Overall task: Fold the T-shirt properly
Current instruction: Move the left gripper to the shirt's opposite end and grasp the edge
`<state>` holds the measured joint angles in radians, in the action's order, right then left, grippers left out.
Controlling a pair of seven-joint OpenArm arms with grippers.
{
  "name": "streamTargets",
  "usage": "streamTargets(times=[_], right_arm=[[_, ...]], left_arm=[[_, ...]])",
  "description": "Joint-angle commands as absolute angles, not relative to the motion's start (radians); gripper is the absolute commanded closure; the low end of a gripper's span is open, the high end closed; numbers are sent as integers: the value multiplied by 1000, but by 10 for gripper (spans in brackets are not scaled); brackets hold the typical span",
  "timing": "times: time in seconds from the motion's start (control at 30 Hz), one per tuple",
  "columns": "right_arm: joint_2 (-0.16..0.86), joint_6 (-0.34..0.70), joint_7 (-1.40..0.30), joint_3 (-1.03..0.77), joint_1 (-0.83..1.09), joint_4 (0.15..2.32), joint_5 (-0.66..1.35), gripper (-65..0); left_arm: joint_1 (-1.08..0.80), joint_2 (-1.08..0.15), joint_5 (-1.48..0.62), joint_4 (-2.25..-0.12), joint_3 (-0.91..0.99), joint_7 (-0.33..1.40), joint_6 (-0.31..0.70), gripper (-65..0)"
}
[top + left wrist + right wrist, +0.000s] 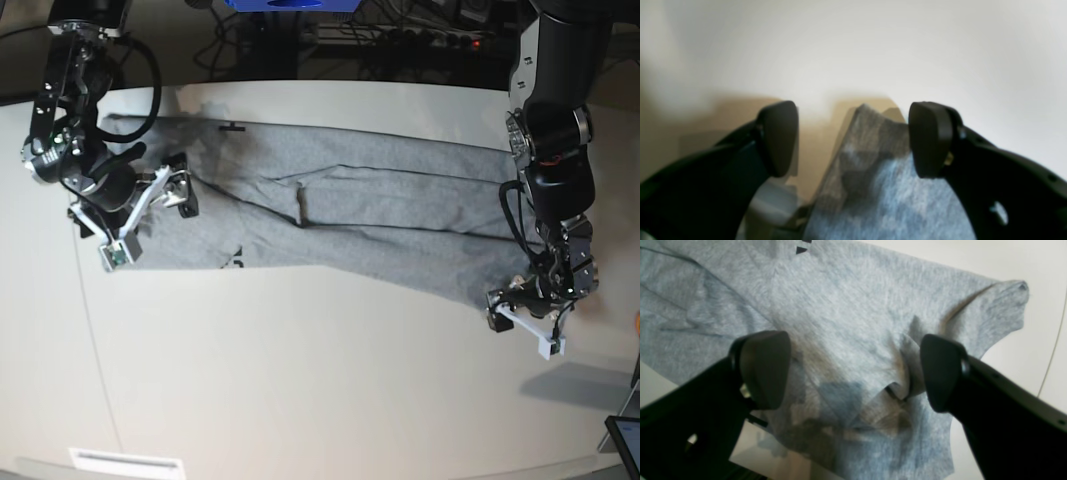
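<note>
The heather-grey T-shirt lies in a long band across the white table, creased near its middle. Black lettering shows at the top edge of the right wrist view. My right gripper hovers open over the shirt's left end, with rumpled cloth and a sleeve below its fingers. My left gripper stands open at the shirt's right end. A corner of the T-shirt lies between its pads, apart from them.
Cables and a power strip run behind the table's far edge. A white label sits near the front left edge. A dark device pokes in at the lower right. A thin grey line runs beside the sleeve.
</note>
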<state>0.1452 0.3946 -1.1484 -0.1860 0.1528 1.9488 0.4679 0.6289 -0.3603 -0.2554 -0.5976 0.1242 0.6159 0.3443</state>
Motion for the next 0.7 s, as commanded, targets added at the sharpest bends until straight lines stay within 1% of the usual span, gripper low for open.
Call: streamTargets(times=[0.0,0.1,0.13,0.2,0.3,0.33,0.5,0.57,0.63,0.67], right_arm=[[153,398,-1125,-191,139,1968,481,-580],[153,398,-1125,-191,137,1968,481,-580],[153,398,-1125,-191,137,1968,481,-580],[153,398,-1125,-191,137,1968,481,-580],[153,398,-1125,-191,137,1968,481,-580],[153,398,-1125,-191,137,1968,481,-580],[153,398,-1125,-191,137,1968,481,-580],[153,398,-1125,-191,137,1966,481,-580],[153,398,-1125,-191,137,1966,481,-580],[153,398,-1125,-191,137,1966,481,-580]], left_arm=[[645,-369,-259,-604,125,642,349,-504],[645,-367,-259,-604,125,647,349,-495],[645,-366,-259,-604,125,647,351,-467],[645,-364,-259,-604,125,647,351,-354],[645,-363,-259,-604,125,647,351,-136],[645,-363,-259,-604,125,645,351,-104],[645,-369,-259,-605,125,645,351,-107],[644,-369,-259,-636,124,647,351,-69],[621,-369,-259,-690,125,650,351,-2],[610,-369,-259,-720,125,650,351,0]])
